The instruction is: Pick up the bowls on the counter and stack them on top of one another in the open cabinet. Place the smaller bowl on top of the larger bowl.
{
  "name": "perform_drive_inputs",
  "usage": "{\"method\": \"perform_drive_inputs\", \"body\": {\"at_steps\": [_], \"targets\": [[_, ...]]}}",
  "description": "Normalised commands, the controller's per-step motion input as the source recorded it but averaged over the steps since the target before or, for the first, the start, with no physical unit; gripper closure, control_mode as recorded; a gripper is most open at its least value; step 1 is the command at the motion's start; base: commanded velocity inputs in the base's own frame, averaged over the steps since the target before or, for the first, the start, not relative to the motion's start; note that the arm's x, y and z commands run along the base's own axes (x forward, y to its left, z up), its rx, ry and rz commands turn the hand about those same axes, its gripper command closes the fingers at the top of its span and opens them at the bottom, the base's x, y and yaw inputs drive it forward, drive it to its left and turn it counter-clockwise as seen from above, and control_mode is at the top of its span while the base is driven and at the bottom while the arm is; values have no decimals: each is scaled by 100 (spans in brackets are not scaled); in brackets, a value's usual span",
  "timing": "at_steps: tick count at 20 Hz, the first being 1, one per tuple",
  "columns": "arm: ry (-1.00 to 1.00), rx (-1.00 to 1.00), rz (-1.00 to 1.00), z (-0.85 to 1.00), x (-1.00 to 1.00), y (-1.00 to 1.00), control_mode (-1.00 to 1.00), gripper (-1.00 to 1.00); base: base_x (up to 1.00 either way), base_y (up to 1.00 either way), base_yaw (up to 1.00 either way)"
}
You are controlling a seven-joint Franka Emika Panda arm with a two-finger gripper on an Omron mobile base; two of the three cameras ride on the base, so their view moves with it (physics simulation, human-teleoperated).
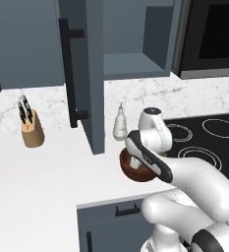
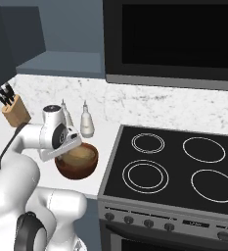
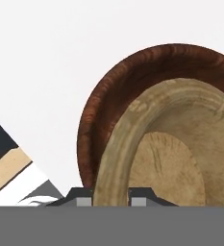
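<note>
Gripper (image 3: pixel 111 196) pinches the tan bowl's (image 3: pixel 171 144) rim – nested in the brown bowl (image 3: pixel 132 86) near the counter's (image 1: pixel 42 177) front edge – next, probably the cabinet (image 1: pixel 135 64).

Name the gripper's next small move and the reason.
Probably lower a little, to set the tan bowl down in the brown one. The gripper is shut on the rim of the small light tan wooden bowl, which sits over the deep reddish-brown bowl on the white marble counter, not in the open cabinet.
</note>
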Motion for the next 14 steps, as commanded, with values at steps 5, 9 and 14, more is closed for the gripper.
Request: {"method": "perform_drive_inputs", "body": {"at_steps": [5, 9, 14], "targets": [[-4, 0, 0, -15, 1, 10, -100, 100, 0, 0, 0], [-4, 0, 0, 0, 1, 11, -100, 100, 0, 0, 0], [0, 0, 0, -1, 21, 4, -100, 100, 0, 0, 0]]}}
